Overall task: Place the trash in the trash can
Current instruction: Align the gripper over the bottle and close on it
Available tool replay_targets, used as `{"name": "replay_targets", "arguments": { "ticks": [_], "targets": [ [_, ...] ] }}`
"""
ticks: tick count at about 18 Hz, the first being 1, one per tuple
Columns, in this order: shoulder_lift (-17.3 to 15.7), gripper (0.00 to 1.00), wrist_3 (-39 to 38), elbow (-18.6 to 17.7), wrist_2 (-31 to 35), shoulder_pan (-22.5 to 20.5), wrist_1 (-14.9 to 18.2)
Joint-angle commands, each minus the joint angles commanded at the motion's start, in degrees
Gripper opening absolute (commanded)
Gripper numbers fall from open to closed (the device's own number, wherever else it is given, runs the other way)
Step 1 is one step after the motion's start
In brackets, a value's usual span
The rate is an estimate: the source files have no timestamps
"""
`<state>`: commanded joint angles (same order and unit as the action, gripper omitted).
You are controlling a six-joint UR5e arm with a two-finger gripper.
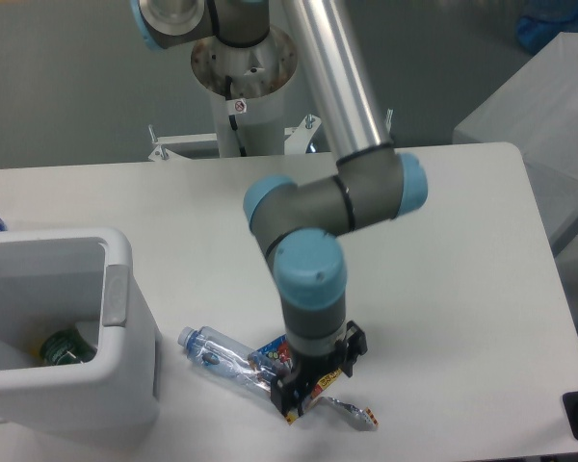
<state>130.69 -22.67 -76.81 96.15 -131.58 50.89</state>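
We have the tool open above the packet; next, grip it and lift it toward the bin

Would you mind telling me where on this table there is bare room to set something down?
The white table is bare right of the arm to its right edge, and along the back between the robot base and the large white rectangular bin. The front centre is crowded: the gripper is above the blue-and-orange snack packet, beside the crushed clear plastic bottle and the silver foil wrapper.
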Motion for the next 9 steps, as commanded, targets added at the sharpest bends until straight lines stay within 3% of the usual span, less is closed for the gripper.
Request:
{"name": "replay_targets", "arguments": {
  "ticks": [9],
  "targets": [
    [0.3,1.00,-1.1,-1.3,0.2,1.1,0.0]
  ]
}}
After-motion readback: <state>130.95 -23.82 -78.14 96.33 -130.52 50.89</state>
